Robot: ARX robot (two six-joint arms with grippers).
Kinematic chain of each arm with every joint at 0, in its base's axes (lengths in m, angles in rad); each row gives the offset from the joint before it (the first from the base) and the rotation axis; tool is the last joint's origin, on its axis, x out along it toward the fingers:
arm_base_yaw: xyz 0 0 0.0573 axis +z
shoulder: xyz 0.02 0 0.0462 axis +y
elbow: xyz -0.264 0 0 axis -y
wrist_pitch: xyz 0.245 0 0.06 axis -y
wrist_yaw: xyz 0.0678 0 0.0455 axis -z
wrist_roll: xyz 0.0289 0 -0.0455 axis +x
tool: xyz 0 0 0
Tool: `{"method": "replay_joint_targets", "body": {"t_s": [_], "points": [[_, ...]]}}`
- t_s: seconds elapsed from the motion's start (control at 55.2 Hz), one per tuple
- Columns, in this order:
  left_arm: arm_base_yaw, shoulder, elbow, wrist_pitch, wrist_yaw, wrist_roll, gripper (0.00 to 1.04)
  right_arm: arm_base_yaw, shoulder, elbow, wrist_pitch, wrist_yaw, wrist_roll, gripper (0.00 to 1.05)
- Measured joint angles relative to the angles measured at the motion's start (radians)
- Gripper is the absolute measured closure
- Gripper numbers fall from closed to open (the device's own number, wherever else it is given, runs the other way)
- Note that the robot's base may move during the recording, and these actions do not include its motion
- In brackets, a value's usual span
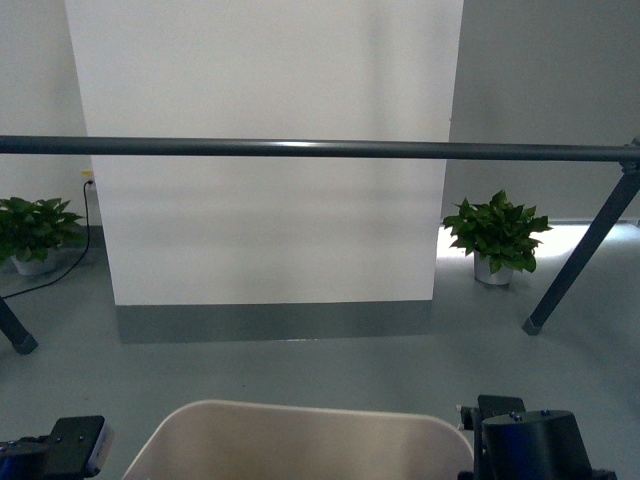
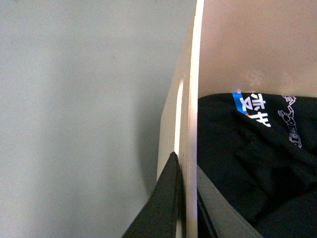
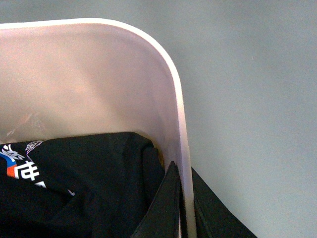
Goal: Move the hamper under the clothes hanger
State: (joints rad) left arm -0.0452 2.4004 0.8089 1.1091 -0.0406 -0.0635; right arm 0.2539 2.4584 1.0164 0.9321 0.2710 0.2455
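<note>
Front view: beige plastic rectangular hamper (image 1: pixel 300 440) bottom centre, dark grey metal clothes hanger (image 1: pixel 300 148) bar across mid-frame above it. Left gripper (image 2: pixel 184 171) and right gripper (image 3: pixel 184 171) each clamp a hamper wall, one finger either side. Black printed garment (image 2: pixel 247 163) inside.

- One hamper (image 1: pixel 300 440), beige, near centre.
- One clothes hanger (image 1: pixel 300 149), two of its legs in view, one left and one right.
- Two potted plants: left plant (image 1: pixel 35 232), right plant (image 1: pixel 495 235), both far.
- One black printed garment (image 2: pixel 247 163).
- Two grippers: left gripper (image 2: pixel 185 168), right gripper (image 3: pixel 183 168).
- One white wall panel (image 1: pixel 270 100).
</note>
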Motion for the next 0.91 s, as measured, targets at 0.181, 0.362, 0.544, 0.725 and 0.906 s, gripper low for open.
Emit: {"method": "replay_joint_targets", "body": {"t_s": [0.181, 0.362, 0.544, 0.725, 0.906], "points": [[0.016, 0.000, 0.101, -0.053, -0.005, -0.010, 1.01, -0.001, 0.022, 0.116, -0.055, -0.033, 0.010, 1.02], [0.017, 0.041, 0.201, -0.146, -0.020, -0.010, 1.01, -0.002, 0.066, 0.249, -0.165, -0.053, 0.005, 1.02], [0.008, 0.081, 0.244, -0.219, -0.036, -0.005, 1.01, -0.002, 0.129, 0.332, -0.257, -0.086, 0.005, 1.02], [-0.001, 0.086, 0.245, -0.260, -0.066, 0.016, 1.01, 0.000, 0.174, 0.388, -0.312, -0.107, 0.006, 1.02], [0.000, 0.086, 0.245, -0.283, -0.085, 0.024, 1.01, 0.003, 0.201, 0.439, -0.353, -0.126, 0.005, 1.02]]}}
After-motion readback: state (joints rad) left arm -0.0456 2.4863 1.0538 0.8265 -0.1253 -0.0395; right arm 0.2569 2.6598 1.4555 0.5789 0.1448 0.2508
